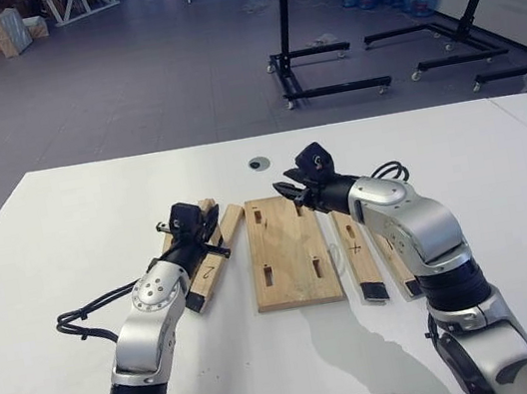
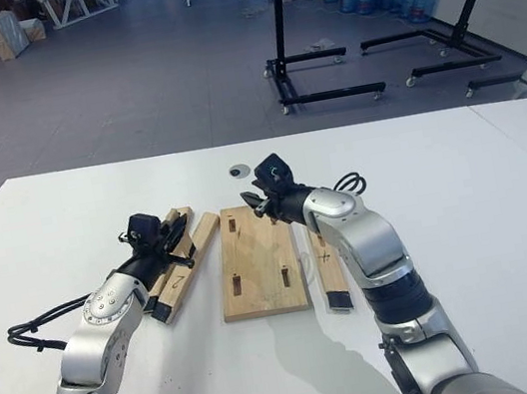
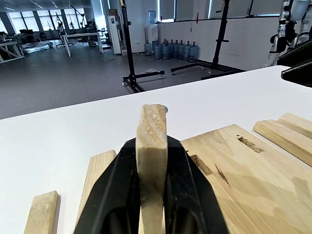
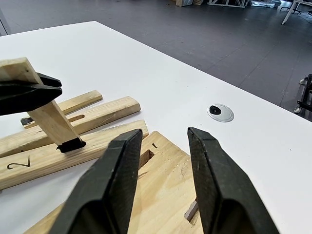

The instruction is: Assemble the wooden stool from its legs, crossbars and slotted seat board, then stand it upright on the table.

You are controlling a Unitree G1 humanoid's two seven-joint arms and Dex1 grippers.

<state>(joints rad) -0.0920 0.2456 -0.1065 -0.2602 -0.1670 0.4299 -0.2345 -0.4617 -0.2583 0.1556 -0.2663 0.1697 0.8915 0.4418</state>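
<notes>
The slotted seat board [image 1: 291,253] lies flat mid-table. My left gripper [image 1: 198,226] is just left of it, shut on a short wooden crossbar [image 3: 152,131]. That crossbar tilts up, and its black-capped end [image 4: 71,144] rests on a flat leg marked 2 [image 4: 44,158]. More wooden legs [image 1: 207,272] lie under and beside that hand. My right gripper [image 1: 295,192] hovers open over the board's far right corner, near a slot [image 4: 145,157]; nothing is between its fingers [image 4: 122,180]. Two more wooden pieces [image 1: 354,255] lie right of the board.
A round cable grommet [image 1: 258,163] is set in the white table [image 1: 95,215] beyond the board. My left arm's black cable [image 1: 82,323] trails over the table on the left. Black wheeled stands [image 1: 329,75] are on the floor behind.
</notes>
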